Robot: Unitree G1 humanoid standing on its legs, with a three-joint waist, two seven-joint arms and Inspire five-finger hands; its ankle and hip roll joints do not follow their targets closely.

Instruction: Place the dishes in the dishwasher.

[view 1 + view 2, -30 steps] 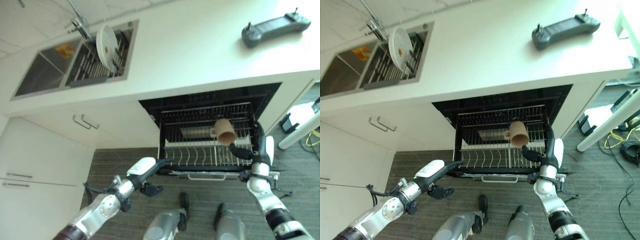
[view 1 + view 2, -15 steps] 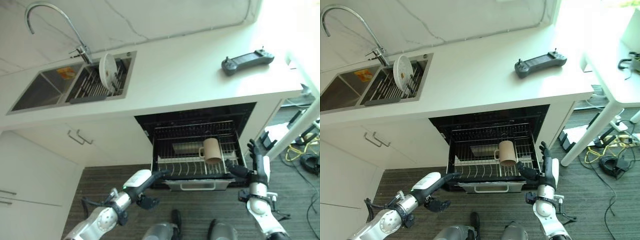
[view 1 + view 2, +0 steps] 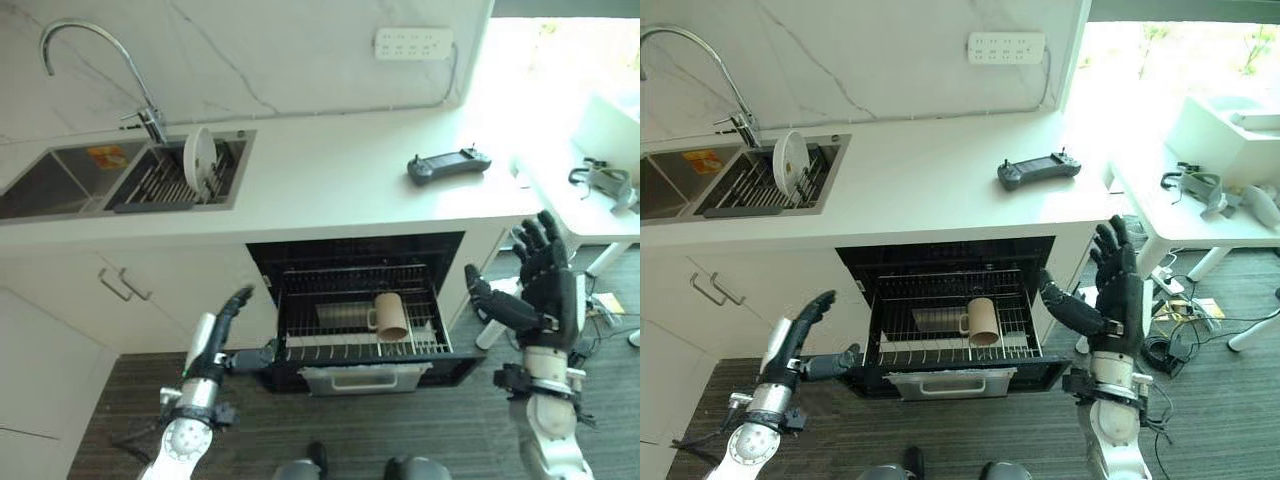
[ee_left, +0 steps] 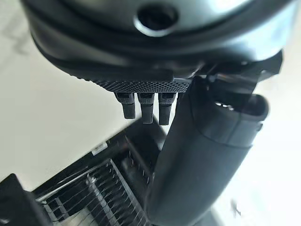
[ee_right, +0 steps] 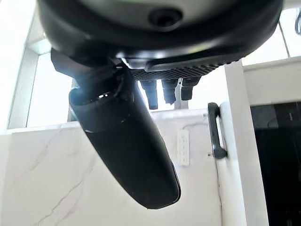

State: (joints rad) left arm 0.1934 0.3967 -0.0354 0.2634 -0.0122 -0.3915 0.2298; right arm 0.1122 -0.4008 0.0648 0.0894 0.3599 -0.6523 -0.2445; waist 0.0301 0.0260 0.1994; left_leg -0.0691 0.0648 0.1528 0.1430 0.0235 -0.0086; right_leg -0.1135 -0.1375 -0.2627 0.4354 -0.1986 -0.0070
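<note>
Kitchen, white counter (image 3: pixel 330 180), steel sink (image 3: pixel 60 190) with curved faucet (image 3: pixel 90 60), open dishwasher (image 3: pixel 360 310), marble backsplash (image 3: pixel 260 50)

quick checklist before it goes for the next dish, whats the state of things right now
1. Dishwasher rack pulled out and reachable: ok.
2. Tan mug already in the rack, lying on its side: ok.
3. Left hand free, fingers straight, holding nothing: ok.
4. Right hand free, fingers spread open, raised beside the dishwasher: ok.
5. White plate loaded: not ok, it stands upright in the sink rack.
6. Free slots in the dishwasher rack for the plate: ok, the front tines look empty.
7. Black controller on the counter, clear of the path to the sink: ok.
</note>
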